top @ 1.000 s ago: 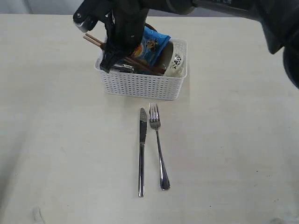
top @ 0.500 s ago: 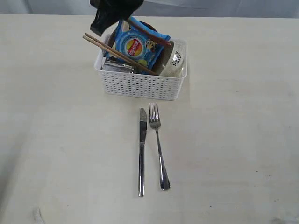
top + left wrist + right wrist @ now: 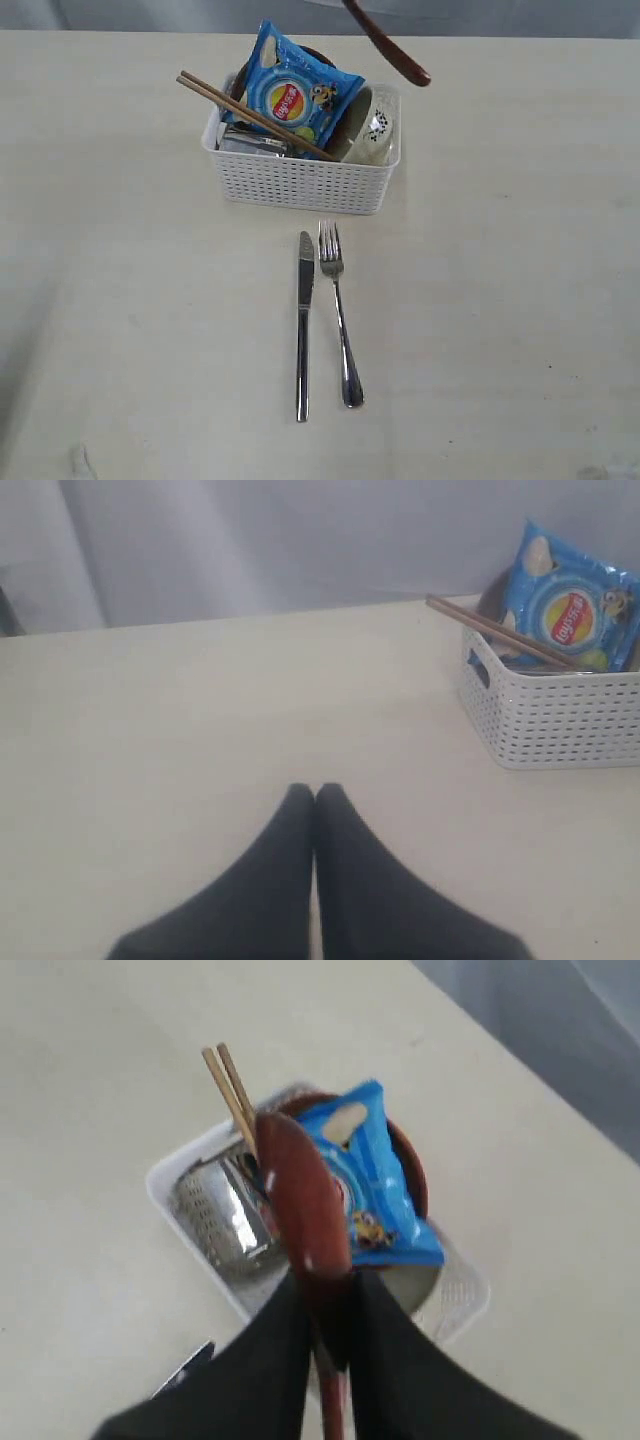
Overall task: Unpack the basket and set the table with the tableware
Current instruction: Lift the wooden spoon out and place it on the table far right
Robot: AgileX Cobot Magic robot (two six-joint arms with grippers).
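The right gripper (image 3: 330, 1295) pinches the handle of the spoon (image 3: 300, 1185), held in the air above the basket (image 3: 300, 185). In the basket are a blue chip bag (image 3: 290, 95) with a round red-and-yellow logo whose lettering reads Lay's, chopsticks (image 3: 250, 112) and a bowl (image 3: 378, 130) with a dark print. Near the basket's long side, knife (image 3: 303, 330) and fork (image 3: 340, 320) lie side by side on the worktop (image 3: 500, 300). The left gripper (image 3: 315, 798), pressed together, hangs apart from the basket's end.

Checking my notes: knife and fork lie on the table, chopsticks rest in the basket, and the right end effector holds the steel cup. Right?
No: the right end effector holds the dark red-brown spoon, not the steel cup, which sits in the basket. The right wrist view shows it; the rest is correct.
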